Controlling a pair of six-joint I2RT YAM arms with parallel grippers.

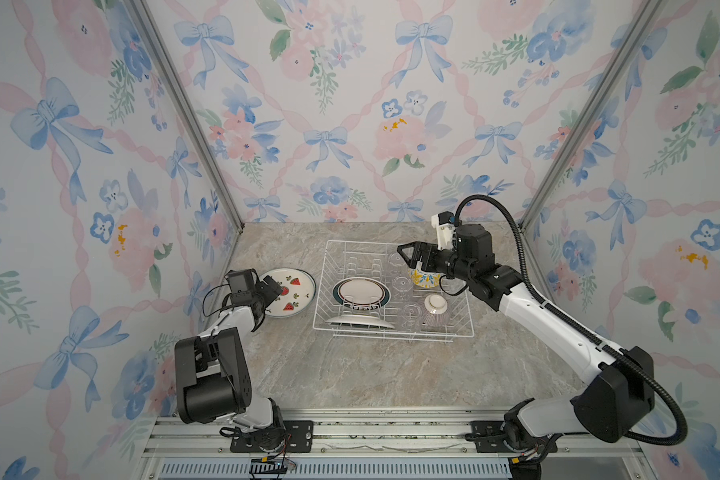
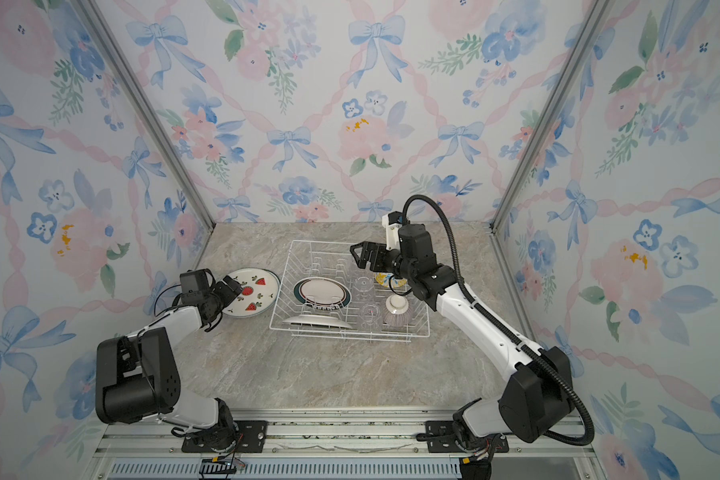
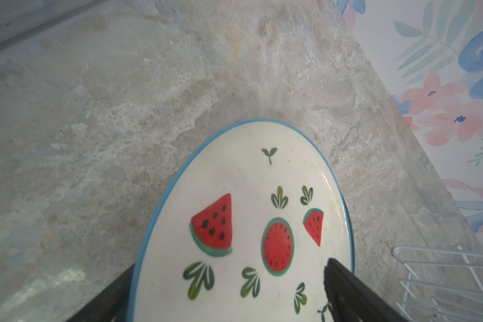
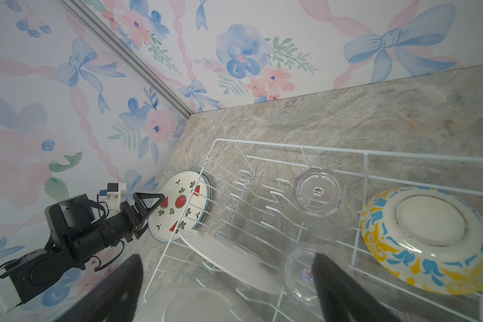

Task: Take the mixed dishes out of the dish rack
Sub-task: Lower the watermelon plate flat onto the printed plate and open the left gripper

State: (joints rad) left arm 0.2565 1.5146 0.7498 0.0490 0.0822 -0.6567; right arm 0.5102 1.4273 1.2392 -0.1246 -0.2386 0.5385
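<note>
Out at nine o'clock from the dish rack (image 1: 321, 286), the watermelon plate (image 1: 298, 297) lies flat on another plate on the table (image 1: 350, 374) — two dishes out, by the look of it. The left gripper (image 1: 278, 291) sits at the plate's nine o'clock edge, jaws spread wide, one finger over the face and one outside the rim, gripping nothing. Best move, I'd say: back straight out, level, so no finger drags the plate. The right gripper (image 1: 407, 257) hovers wide and empty over the rack's one o'clock side, above the glass cups (image 1: 403, 287) and beside the yellow-blue bowl (image 4: 430, 239) — take a cup squarely; glass looks slippery. No brand, label or writing is readable.
</note>
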